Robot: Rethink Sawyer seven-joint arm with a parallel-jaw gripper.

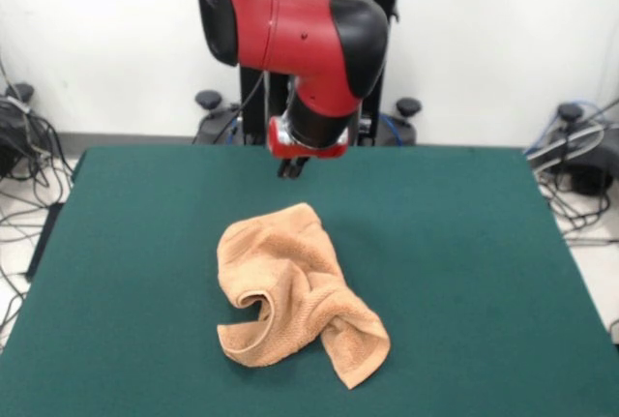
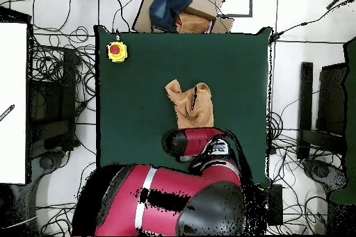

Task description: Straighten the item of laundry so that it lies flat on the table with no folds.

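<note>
1. Near the middle of the table sits the towel, peach-orange terry, bunched into a lump with one flap trailing off toward the camera side in the front view.
2. It's nowhere near flat: there's a curled-over loop on one side and a twisted fold running into that trailing corner, so the straightening is basically all left to do.
3. Handling guess: soft, light, floppy, and the terry probably drags a bit on the felt-like green cover, so pulling one corner should spread it rather than slide the whole lump.
4. Best place to pinch looks like the loose trailing corner or a hemmed edge, not the thick middle where several layers would get grabbed together.
5. The gripper hangs just behind the towel, clear of the cloth, holding nothing; open or closed can't be made out.
6. Further out in the overhead view, a yellow box with a red button sits at a table corner, well apart from the towel.
</note>
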